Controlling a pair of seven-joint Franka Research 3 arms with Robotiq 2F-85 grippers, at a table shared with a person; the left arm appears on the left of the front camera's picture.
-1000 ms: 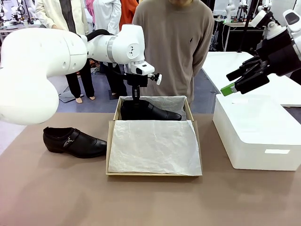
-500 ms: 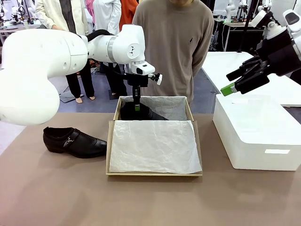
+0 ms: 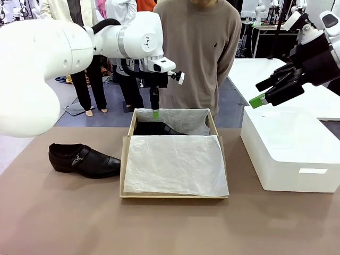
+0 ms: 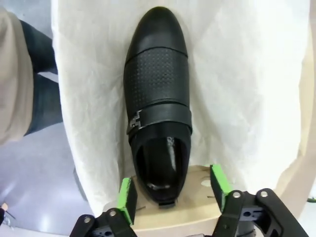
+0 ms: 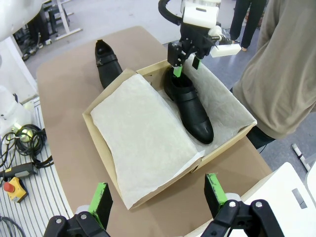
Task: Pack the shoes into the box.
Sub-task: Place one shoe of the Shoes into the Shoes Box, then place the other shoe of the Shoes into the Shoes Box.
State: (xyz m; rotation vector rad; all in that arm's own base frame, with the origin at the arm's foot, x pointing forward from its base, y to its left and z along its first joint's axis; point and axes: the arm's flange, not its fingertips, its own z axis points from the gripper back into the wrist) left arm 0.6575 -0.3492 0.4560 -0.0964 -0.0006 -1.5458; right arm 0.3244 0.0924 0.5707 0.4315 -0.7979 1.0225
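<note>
Left end effector (image 4: 170,177) hangs released above one glossy black leather shoe (image 4: 158,84) in the tan cardboard box (image 3: 175,196); the second shoe (image 3: 83,159) waits on the brown desk (image 3: 64,218).

No readable text anywhere; small label (image 3: 313,171) on white box (image 3: 276,151) too small to read.

Front cam faces the person (image 3: 199,53) across the table (image 3: 53,223); left wrist looks down close over the box (image 4: 190,217), right wrist sees that same box from higher up.
</note>
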